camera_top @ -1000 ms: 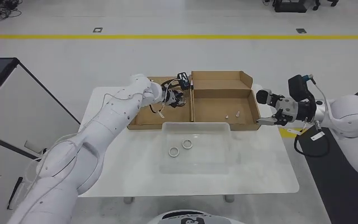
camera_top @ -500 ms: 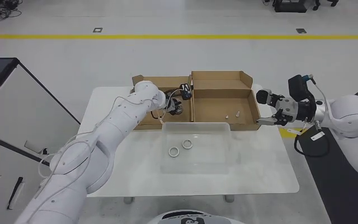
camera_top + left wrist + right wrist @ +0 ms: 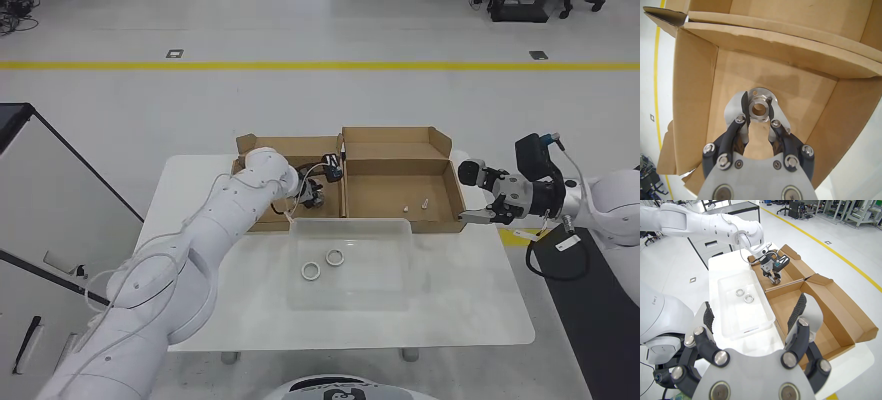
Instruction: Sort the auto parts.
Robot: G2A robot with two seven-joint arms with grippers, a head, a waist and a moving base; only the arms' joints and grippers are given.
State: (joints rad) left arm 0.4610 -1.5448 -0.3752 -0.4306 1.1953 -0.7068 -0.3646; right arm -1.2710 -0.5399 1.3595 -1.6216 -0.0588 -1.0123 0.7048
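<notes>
The flanged metal bushing (image 3: 758,101) sits low inside the left cardboard box (image 3: 262,205), close to the wall that this box shares with the right cardboard box (image 3: 385,195). Its flat flange faces the box floor and its bore points roughly straight up, while the wrist leans off that line. I cannot tell whether the flange touches the cardboard or hangs just above it.

The left gripper (image 3: 758,108) has the bushing by its raised hub, with 1 dark finger on each side and the jaws closed down to the hub's width. The part therefore lies directly between the fingers, not off to any side.

I judge this to be the setting-down step. What matters is that the bore axis and the gripper's approach line do not coincide. So the fingers should part before the wrist rises, to avoid tipping the flange.

In front of the boxes stands the clear tray (image 3: 350,224), with 2 metal rings (image 3: 311,271) (image 3: 335,258) lying near each other in it. These are probably the next parts to sort. 2 small pins (image 3: 425,201) rest in the right box.

The right gripper (image 3: 472,193) hangs at the outer end of the right box, its fingers still over the bench (image 3: 200,200). Its jaws are spread wide and hold nothing, well apart from the bushing.
</notes>
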